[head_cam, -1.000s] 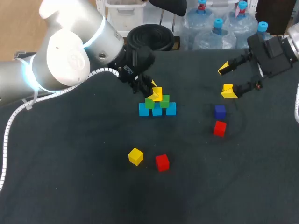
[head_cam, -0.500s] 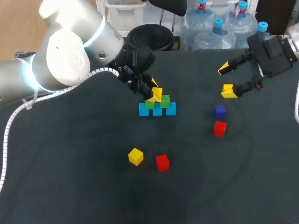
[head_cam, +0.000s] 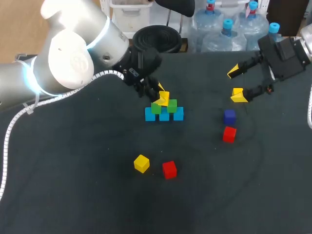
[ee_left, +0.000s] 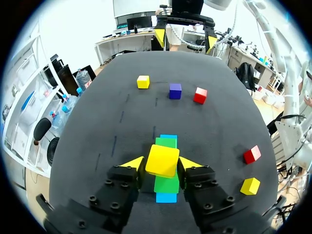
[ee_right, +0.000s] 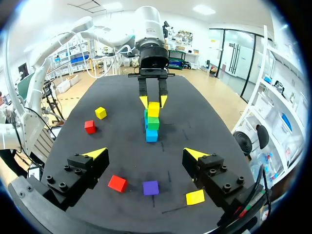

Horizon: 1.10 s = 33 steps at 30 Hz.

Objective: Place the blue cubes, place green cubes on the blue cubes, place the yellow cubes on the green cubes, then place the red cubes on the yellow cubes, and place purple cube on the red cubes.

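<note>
Left claw (ee_left: 161,164) is clamped on a yellow cube (ee_left: 163,157), tilted down right over the green cubes (ee_left: 166,185). Right claw (ee_right: 145,154) hangs wide open holding nothing, with the purple cube (ee_right: 150,187) below it.

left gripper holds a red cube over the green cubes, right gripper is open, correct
No: the left wrist view shows the left gripper holding a yellow cube, not red. It is over the green cubes, and the right gripper is open.
</note>
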### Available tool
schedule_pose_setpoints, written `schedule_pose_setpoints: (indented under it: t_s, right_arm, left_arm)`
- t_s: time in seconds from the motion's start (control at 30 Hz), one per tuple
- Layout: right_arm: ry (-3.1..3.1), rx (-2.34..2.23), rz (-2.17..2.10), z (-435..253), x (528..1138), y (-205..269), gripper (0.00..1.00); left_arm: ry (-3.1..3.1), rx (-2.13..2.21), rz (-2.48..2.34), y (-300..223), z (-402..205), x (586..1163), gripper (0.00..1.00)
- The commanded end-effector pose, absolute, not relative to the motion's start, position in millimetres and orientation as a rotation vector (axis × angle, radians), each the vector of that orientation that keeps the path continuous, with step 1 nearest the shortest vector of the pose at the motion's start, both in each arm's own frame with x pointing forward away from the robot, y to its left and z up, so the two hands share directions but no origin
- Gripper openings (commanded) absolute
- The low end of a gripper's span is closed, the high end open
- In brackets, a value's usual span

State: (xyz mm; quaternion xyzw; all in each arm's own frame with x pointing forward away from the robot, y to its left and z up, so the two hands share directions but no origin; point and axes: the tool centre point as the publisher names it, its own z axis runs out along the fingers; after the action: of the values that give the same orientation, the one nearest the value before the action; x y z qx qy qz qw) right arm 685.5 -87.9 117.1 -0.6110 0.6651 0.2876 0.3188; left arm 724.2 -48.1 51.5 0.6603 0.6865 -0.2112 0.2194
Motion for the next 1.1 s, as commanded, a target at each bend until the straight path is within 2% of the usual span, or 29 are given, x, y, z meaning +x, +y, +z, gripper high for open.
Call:
schedule_pose_setpoints:
  t_s: [0.03, 0.3, 0.57, 1.1]
  right_arm:
    - [1.747, -1.606, 0.757, 116.5, 685.7, -87.7, 1.00]
    - [1.747, -1.606, 0.757, 116.5, 685.7, -87.7, 1.00]
    - [1.747, -1.606, 0.757, 116.5, 685.7, -87.7, 1.00]
    - [1.747, -1.606, 0.757, 116.5, 685.7, -87.7, 1.00]
  left_arm:
    - [1.899, 1.830, -0.589, -48.4, 51.7, 725.8, 0.40]
    - [1.902, 1.831, -0.592, -48.0, 52.4, 724.8, 0.42]
    - [1.907, 1.827, -0.588, -46.4, 53.1, 723.9, 0.38]
    - [1.910, 1.827, -0.592, -46.8, 54.0, 721.4, 0.39]
